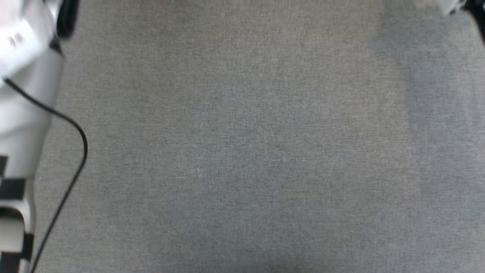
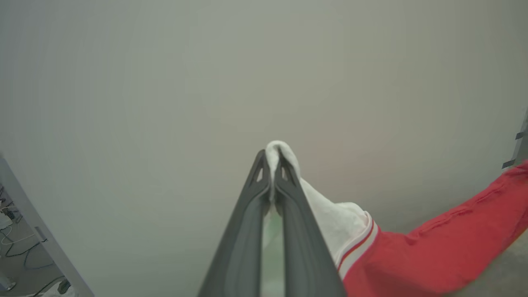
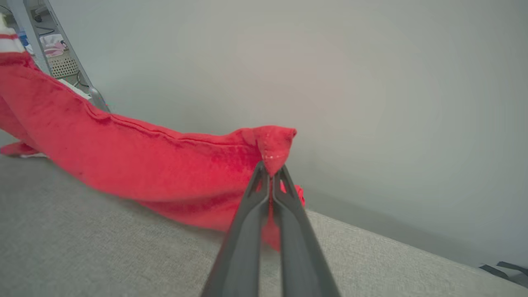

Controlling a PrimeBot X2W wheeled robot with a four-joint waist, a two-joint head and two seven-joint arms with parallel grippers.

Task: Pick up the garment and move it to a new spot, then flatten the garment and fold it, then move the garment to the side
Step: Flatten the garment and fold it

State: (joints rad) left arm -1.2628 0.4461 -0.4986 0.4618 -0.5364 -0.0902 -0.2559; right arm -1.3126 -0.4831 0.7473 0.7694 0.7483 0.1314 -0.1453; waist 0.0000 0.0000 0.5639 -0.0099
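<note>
Relocation judged in hand: garment (image 3: 136, 165) strung over the counter (image 3: 82, 255) from left tool (image 2: 272, 163), clenched on white sleeve, to right tool (image 3: 270, 173), clenched on red corner; next calls for lowering it flat.

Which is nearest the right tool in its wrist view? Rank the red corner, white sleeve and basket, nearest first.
1. Red corner: pinched in the right tool.
2. White sleeve: far left.
3. Basket: behind it, upper left.

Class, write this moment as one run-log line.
left gripper: shut on jersey at white sleeve | right gripper: shut on red corner | jersey: stretched between both
</note>
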